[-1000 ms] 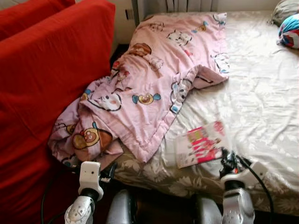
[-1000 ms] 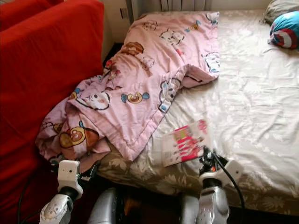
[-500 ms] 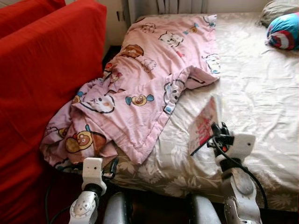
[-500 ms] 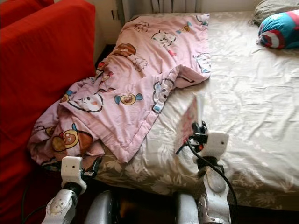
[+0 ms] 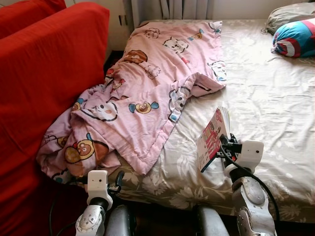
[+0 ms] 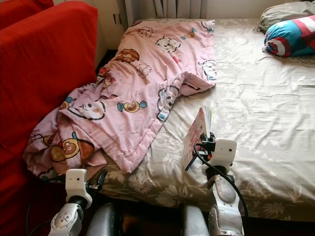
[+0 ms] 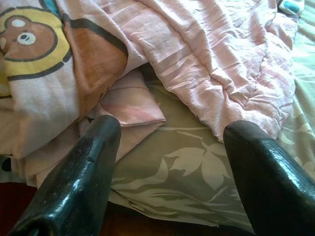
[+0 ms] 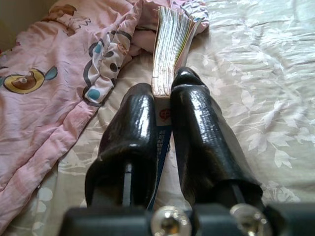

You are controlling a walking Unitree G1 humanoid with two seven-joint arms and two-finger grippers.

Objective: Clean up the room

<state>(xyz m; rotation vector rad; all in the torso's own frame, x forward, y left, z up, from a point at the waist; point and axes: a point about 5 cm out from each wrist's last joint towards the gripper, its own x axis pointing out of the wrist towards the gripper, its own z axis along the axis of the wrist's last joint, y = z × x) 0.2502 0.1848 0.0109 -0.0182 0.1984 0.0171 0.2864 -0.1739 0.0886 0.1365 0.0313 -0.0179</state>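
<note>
Right pincer (image 8: 165, 93): ours, clenched on the lower edge of a magazine; we see the two black fingers (image 8: 129, 132) pressed against either side of it, raised over the near part of the bed.
Magazine (image 5: 211, 138): held up on edge, clear of the sheet, its pink cover facing our left and its pages fanned slightly at the top; it sits just right of the blanket's lower corner.
Left pincer (image 7: 167, 162): ours, low at the near edge of the bed, fingers spread wide apart and grasping nothing; between them we see the leaf-patterned sheet and the bunched end of the blanket.
Blanket (image 5: 147, 93): pink with cartoon faces, lying crumpled along the left side of the bed from the far end to the near corner, where it spills over the edge and touches the sofa.
Bed (image 5: 275, 113): covered in a pale beige sheet with a leaf pattern, wrinkled, the right half bare.
Sofa (image 5: 44, 83): red, standing close against the left side of the bed.
Cushion (image 5: 294, 38): striped in blue, red and white, at the far right corner of the bed.
Pillow (image 5: 290, 11): grey, just behind the cushion at the far right edge.
Curtain (image 5: 170, 7): pale folds hanging beyond the head of the bed.
</note>
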